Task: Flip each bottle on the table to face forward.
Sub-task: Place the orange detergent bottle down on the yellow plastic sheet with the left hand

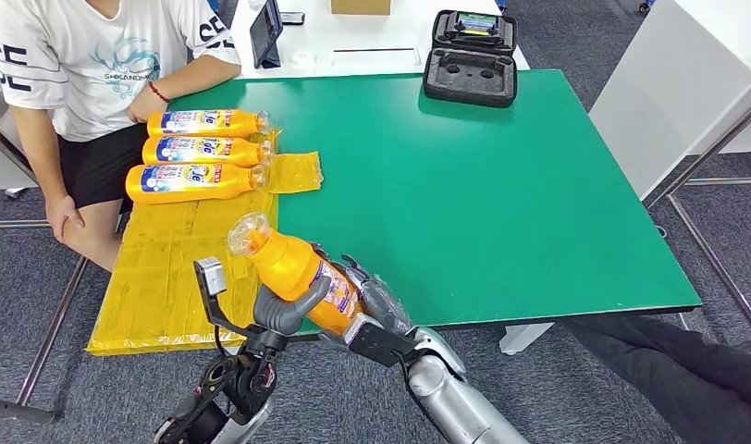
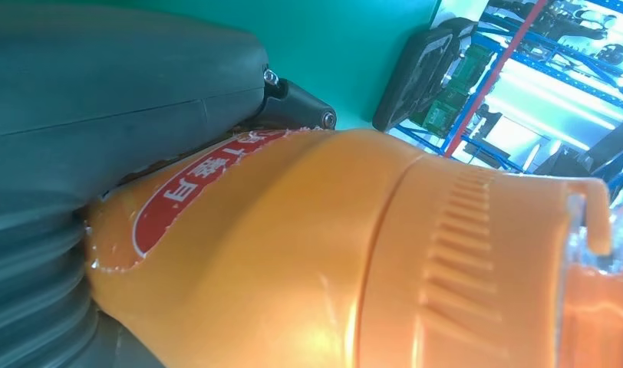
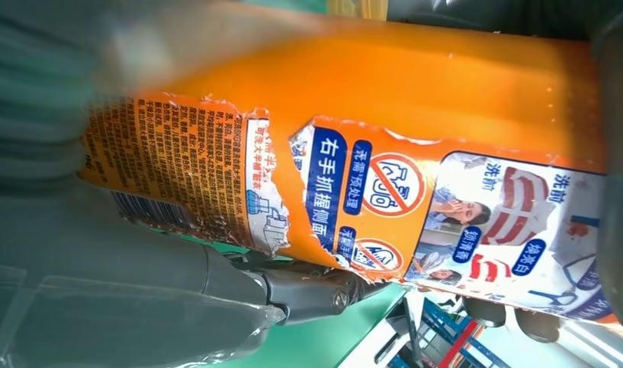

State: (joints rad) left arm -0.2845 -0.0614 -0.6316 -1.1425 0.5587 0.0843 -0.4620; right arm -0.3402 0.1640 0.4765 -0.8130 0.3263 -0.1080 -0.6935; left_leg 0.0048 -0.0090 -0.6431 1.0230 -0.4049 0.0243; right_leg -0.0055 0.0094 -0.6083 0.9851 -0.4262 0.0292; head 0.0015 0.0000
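We log the green table (image 1: 501, 185) as the largest item, with a yellow taped sheet (image 1: 168, 268) covering its left near corner. A seated person (image 1: 85, 65) in a white T-shirt is at the far left side, one hand resting on the table edge beside the bottles. A black open case (image 1: 471, 57) sits at the far edge of the table.

Three orange bottles (image 1: 201, 151) lie side by side on the yellow sheet, caps pointing right, blue-and-white labels facing up.

A fourth orange bottle (image 1: 298, 273) is off the table surface, held above the near edge, tilted with its cap up and to the left. We note both hands at it: the left hand (image 1: 284, 310) wraps its thumb and fingers around the lower body from the left, and the right hand (image 1: 376, 310) is open at the base end on the right, fingers not closed on the bottle. In the right wrist view the torn label (image 3: 331, 199) with printed text faces the camera; in the left wrist view we see the ribbed neck (image 2: 477, 253) close up.
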